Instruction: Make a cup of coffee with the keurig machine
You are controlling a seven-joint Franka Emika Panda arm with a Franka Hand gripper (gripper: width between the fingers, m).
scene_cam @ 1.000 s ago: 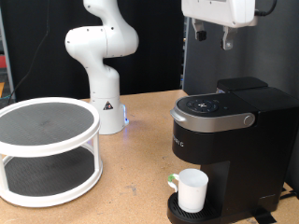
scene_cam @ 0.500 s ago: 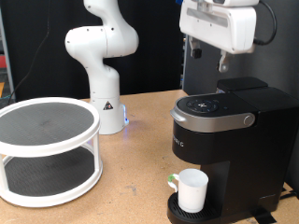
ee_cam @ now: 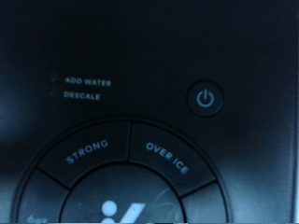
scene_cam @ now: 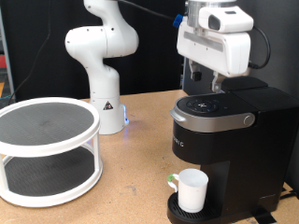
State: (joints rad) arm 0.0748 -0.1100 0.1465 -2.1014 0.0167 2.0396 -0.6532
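Observation:
The black keurig machine (scene_cam: 224,140) stands at the exterior view's right with its lid down. The white cup (scene_cam: 192,189) stands upright on the drip tray under the spout, handle toward the exterior view's left. My gripper (scene_cam: 203,82) hangs just above the machine's top control panel with its fingers apart and nothing between them. The wrist view shows the panel close up: the power button (ee_cam: 206,98), the STRONG segment (ee_cam: 86,151) and the OVER ICE segment (ee_cam: 168,159). My fingers do not show in the wrist view.
A white two-tier round rack (scene_cam: 47,149) stands on the wooden table at the exterior view's left. A second white robot arm (scene_cam: 103,56) stands behind it at the middle. A dark panel rises behind the machine.
My gripper has come down from the top of the exterior view to just above the machine's control panel. The cup and machine have not moved.

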